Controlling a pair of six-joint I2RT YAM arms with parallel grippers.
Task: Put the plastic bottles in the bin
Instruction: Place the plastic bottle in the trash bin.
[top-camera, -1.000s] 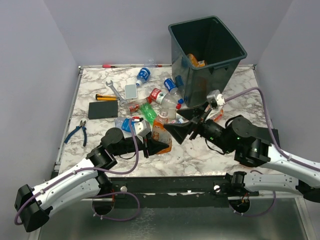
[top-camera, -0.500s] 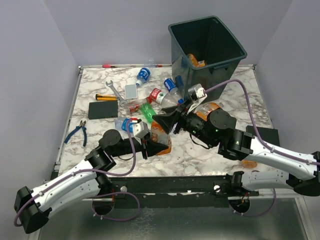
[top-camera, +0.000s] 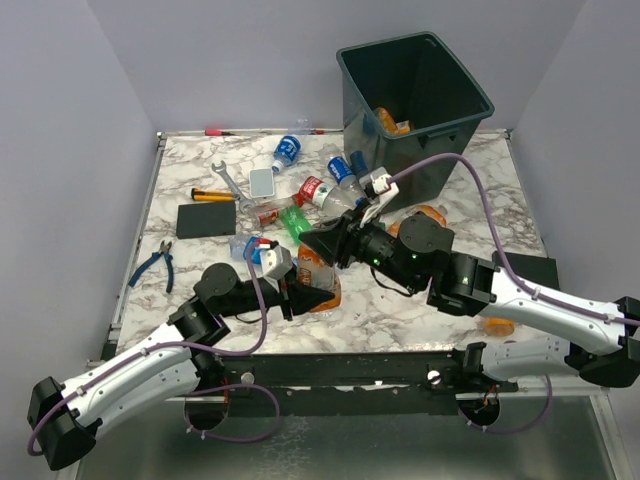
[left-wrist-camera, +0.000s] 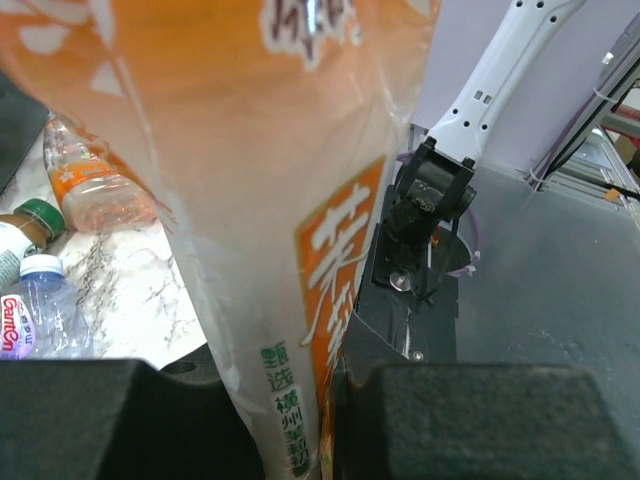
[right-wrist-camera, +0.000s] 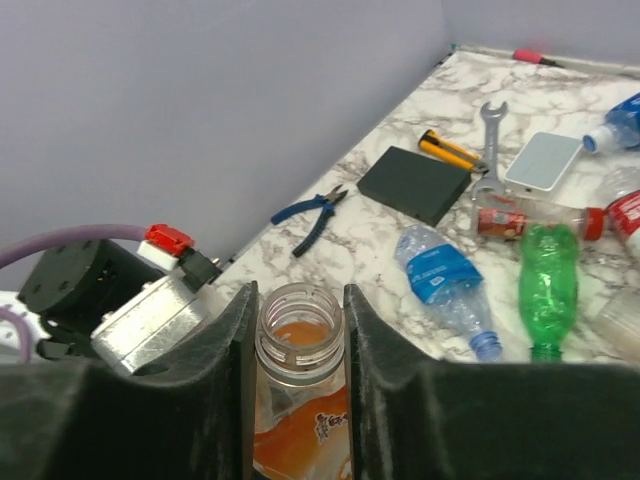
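Note:
An orange-labelled plastic bottle (top-camera: 318, 277) with no cap is held between both arms above the table's front. My left gripper (left-wrist-camera: 300, 425) is shut on its lower body (left-wrist-camera: 290, 200). My right gripper (right-wrist-camera: 297, 330) is shut on its open neck (right-wrist-camera: 299, 318), one finger pressing each side. More plastic bottles lie behind it: a blue-labelled one (right-wrist-camera: 445, 272), a green one (right-wrist-camera: 545, 280) and a red-labelled one (right-wrist-camera: 522, 218). The dark bin (top-camera: 455, 95) stands at the back right with an orange bottle (top-camera: 392, 122) inside.
Blue pliers (top-camera: 155, 265) lie at the left edge. A black slab (top-camera: 206, 219), a grey slab (top-camera: 261, 182), a wrench (top-camera: 230, 180) and a yellow-handled tool (top-camera: 212, 196) sit at the back left. Another black slab (top-camera: 535, 268) lies at the right, beside my right arm.
My right gripper has swung left from in front of the bin to the bottle's neck and shut on it. The left gripper has kept hold of the bottle.

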